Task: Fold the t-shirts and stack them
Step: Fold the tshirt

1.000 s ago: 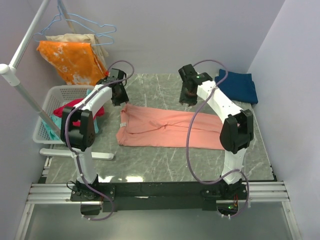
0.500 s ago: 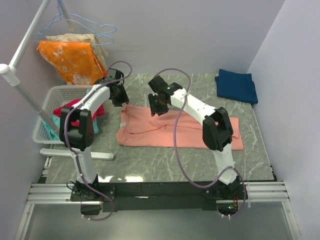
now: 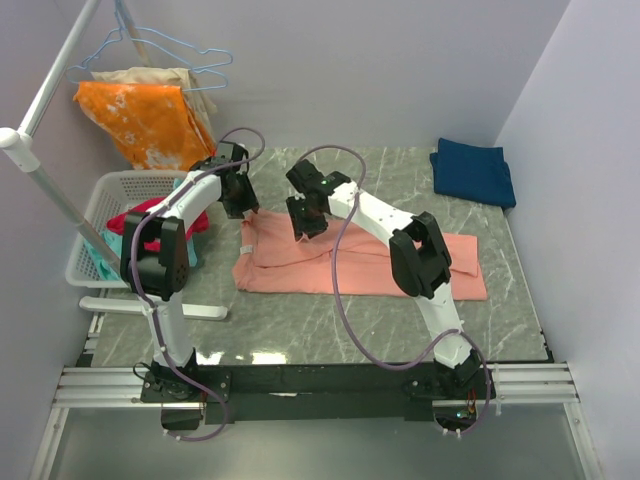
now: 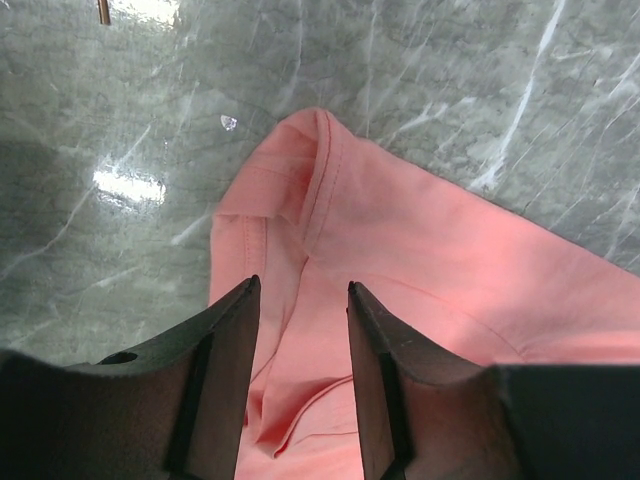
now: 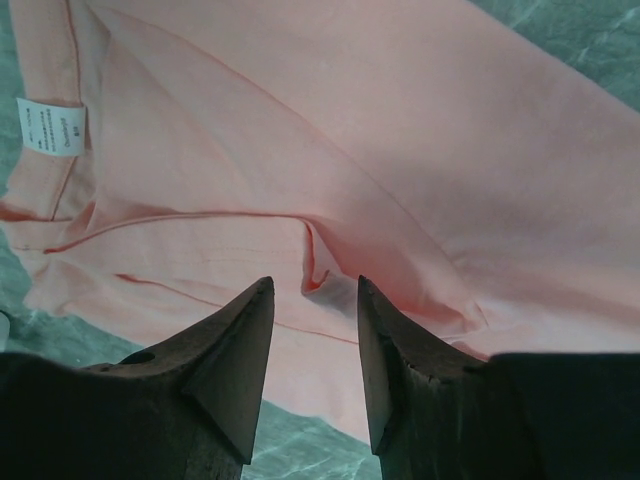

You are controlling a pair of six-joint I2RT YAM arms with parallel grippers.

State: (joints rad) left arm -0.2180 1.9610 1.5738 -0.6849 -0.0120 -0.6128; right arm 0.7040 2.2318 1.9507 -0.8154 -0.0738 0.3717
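As the left gripper [image 4: 300, 290] and right gripper [image 5: 313, 285] hang parted over the salmon-pink t-shirt [image 3: 350, 265], I'd pinch its limp cotton by the far-left corner and a fold in the middle.

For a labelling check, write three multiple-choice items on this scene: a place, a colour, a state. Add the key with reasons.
1. Where on the table does the navy t-shirt lie? A. near left corner B. far right corner C. centre
2. What colour is the spread t-shirt? A. salmon-pink B. orange C. white
3. How is the right gripper? A. shut on cloth B. out of view C. open above the spread t-shirt
Key: B, top view shows it there; A, plain in every view; C, its jaws stand apart.
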